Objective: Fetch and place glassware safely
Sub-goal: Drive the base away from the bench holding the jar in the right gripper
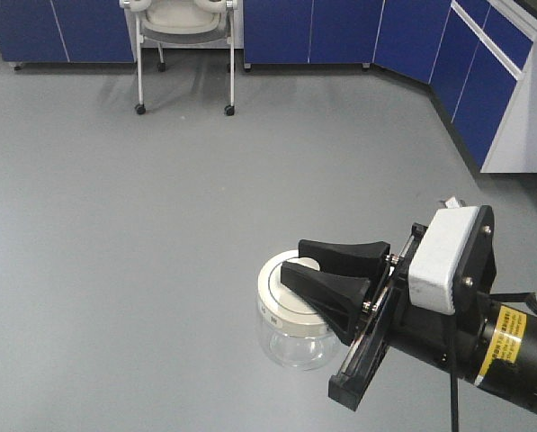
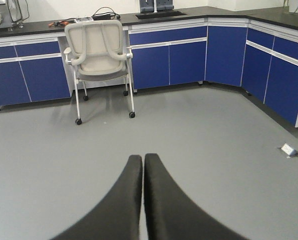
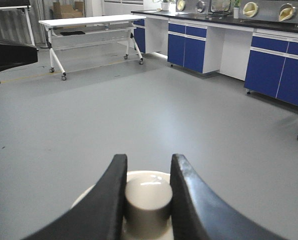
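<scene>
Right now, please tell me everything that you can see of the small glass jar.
The glass jar is small, squat and clear, and looks empty. A round cream-white lid closes it, with a knob in the middle. It is upright. The right pincer is shut on the knob, one finger on each side; nothing else touches it. It seems to hang above the grey floor.

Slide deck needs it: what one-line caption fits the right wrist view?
Right gripper with fingers shut on the knob of the cream jar lid, grey lab floor and blue cabinets beyond.
</scene>
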Tool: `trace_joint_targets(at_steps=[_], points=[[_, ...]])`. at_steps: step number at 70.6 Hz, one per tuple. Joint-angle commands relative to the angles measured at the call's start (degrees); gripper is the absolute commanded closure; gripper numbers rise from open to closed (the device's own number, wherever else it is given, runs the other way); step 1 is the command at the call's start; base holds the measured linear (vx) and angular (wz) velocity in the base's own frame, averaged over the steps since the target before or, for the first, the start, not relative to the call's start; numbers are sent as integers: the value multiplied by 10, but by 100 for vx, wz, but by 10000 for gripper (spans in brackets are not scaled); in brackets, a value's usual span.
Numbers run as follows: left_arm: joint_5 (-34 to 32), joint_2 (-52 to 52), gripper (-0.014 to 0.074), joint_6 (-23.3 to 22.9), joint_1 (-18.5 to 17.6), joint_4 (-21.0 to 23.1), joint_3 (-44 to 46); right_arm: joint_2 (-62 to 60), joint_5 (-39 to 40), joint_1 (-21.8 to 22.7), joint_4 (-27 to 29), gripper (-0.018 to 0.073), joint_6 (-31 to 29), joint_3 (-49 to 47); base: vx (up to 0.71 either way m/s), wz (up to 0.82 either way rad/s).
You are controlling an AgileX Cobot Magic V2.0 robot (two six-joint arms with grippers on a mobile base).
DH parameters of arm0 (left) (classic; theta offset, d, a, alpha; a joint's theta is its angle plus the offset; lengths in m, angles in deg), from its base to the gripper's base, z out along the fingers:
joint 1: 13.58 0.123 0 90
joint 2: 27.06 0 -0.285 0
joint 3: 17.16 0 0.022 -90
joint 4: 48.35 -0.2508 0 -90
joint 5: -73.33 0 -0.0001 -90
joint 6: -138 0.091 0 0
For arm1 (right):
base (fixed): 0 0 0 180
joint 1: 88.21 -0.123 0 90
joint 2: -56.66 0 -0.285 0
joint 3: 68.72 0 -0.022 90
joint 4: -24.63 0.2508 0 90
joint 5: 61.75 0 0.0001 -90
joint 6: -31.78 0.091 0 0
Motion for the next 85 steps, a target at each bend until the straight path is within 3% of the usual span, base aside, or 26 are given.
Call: trace_joint_targets(at_steps=[1,85], points=[[-43,-1,603,-4,-4,4,15,-11,48,-1,20,560,-4,-20,59,-3],[-43,-1,603,-4,-4,4,15,-11,48,-1,20,560,-4,-20,60,2]])
